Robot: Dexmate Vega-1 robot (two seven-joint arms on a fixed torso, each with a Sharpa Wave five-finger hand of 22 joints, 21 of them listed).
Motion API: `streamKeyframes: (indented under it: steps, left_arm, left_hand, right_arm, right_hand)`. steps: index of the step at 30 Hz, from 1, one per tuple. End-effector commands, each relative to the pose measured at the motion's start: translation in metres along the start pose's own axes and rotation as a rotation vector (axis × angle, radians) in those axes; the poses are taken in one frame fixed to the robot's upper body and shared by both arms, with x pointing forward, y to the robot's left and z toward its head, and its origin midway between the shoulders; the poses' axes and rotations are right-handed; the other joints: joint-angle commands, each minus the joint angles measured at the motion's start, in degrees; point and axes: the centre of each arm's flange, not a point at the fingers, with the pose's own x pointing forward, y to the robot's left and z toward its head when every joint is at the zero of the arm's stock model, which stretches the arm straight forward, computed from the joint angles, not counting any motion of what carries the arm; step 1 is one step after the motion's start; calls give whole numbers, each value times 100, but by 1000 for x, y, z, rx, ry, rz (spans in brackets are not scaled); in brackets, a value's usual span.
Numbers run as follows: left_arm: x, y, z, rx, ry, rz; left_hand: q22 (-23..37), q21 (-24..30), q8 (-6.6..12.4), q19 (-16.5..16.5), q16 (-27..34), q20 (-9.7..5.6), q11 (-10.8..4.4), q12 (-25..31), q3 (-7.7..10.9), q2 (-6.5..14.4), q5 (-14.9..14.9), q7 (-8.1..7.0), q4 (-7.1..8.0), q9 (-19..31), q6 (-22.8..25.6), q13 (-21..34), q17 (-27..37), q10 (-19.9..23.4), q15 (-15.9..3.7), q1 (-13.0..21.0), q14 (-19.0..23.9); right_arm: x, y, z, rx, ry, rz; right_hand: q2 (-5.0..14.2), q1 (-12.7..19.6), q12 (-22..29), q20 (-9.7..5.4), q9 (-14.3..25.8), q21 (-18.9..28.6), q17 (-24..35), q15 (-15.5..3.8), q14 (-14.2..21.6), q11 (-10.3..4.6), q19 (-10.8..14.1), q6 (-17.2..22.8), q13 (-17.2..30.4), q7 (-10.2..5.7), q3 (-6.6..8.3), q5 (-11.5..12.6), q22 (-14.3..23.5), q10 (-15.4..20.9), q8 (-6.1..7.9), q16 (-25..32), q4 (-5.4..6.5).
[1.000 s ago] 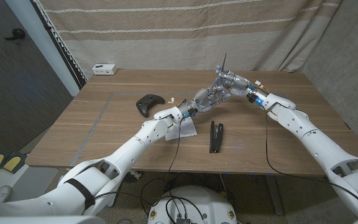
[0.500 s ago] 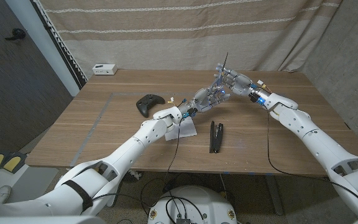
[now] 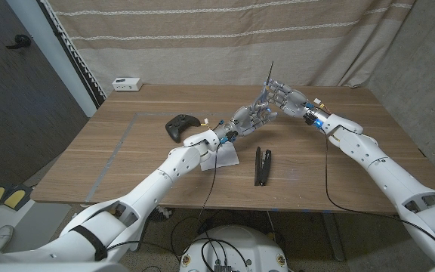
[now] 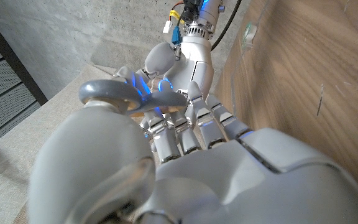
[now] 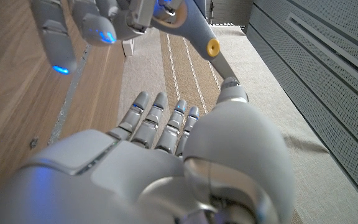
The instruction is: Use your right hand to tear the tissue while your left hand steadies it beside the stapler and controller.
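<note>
- Controller (image 3: 180,125): on the bench (image 3: 112,162), left of the robot hands.
- Tissue (image 3: 223,157): white sheet flat on the bench, partly under the left forearm, near the stapler (image 3: 262,165).
- Left robot hand (image 3: 251,117): raised, fingers closed, holding a thin dark stick.
- Right robot hand (image 3: 285,98): raised just beside it, fingers spread, holding nothing.

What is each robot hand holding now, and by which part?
The left hand holds a thin dark stick in its fingers; the right hand is raised, fingers apart, holding nothing; the white tissue lies on the wooden table.
</note>
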Motion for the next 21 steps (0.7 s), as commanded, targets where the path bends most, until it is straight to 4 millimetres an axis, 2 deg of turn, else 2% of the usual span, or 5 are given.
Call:
streamKeyframes:
  steps: [1, 4, 7, 13, 21]
  left_arm:
    - [-15, 1, 8, 5, -34, 52]
    - [-18, 2, 9, 4, -47, 59]
    - [-21, 3, 11, 4, -49, 60]
    - [-33, 4, 16, 19, -65, 79]
    - [-42, 6, 19, 36, -74, 116]
  left_hand:
    - [11, 57, 104, 3, -43, -159, -133, -61, 288, 39, -17, -59, 195, 342, -130, -41, 23, 57, -999, -39, -37]
    - [7, 72, 219, 18, -38, -227, -134, -67, 297, 37, -61, -67, 138, 432, -66, -74, 35, 92, -1016, 2, -15]
    - [7, 79, 277, 16, -31, -241, -134, -81, 286, 18, -105, -73, 117, 504, -95, -110, 41, 109, -1005, -3, 14]
    - [6, 111, 536, 25, -4, -243, -135, -85, 209, -95, -180, -81, 54, 852, -262, -188, 64, 218, -1002, -22, 128]
    - [15, 138, 618, 33, 15, -224, -135, -93, 163, -162, -184, -94, 19, 907, -353, -225, 94, 261, -987, 11, 188]
  right_arm:
    - [-3, -8, -3, 19, -2, -32]
    - [-2, -8, -3, 17, -2, -37]
    - [-2, -9, -3, 18, -3, -39]
    - [-1, -9, -3, 16, 4, -42]
    - [1, -10, -5, 22, 9, -41]
  right_hand:
    - [-5, -59, 38, 53, -10, -59, -4, -818, -75, 4, 3, -73, 10, 0, -57, 50, 28, -87, 6, -11, -1]
    - [2, -70, 42, 60, -16, -81, -16, -802, -107, 14, 7, -148, 6, 3, -58, 64, 29, -128, -1, -8, -6]
    - [2, -76, 51, 69, -21, -99, -26, -793, -118, 11, 4, -173, 2, 8, -60, 73, 29, -141, 5, -3, -11]
    - [6, -85, 62, 73, -28, -122, -40, -784, -130, 14, 7, -210, -2, 13, -62, 86, 30, -161, 12, 6, -17]
    - [14, -95, 77, 78, -35, -145, -54, -769, -149, 14, 19, -212, -8, 22, -62, 101, 30, -174, 32, 13, -23]
